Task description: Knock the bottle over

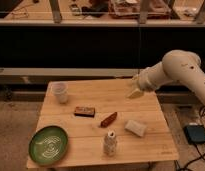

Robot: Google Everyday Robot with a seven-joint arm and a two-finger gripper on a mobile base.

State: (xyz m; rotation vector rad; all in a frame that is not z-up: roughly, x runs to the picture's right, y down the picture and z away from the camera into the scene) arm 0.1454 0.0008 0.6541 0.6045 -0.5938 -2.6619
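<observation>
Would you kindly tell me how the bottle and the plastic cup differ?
The bottle is whitish, narrow-necked and patterned; the cup is translucent, plain and open-topped. The bottle stands near the front edge of the table, the cup at its far left corner. Both are upright. The gripper hovers over the far right side, touching neither.

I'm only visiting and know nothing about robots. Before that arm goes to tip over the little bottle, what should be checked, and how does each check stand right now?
1. Bottle upright on the table, near its front edge: ok.
2. Gripper close enough to push: not ok; it hovers over the table's far right part, well apart from the bottle.
3. Straight path to the bottle free: cannot tell; the pale block and the reddish stick lie close beside that line.
4. Green plate clear of the bottle: ok; it lies to the left, apart.
5. Cup out of the way: ok; far left corner.
</observation>
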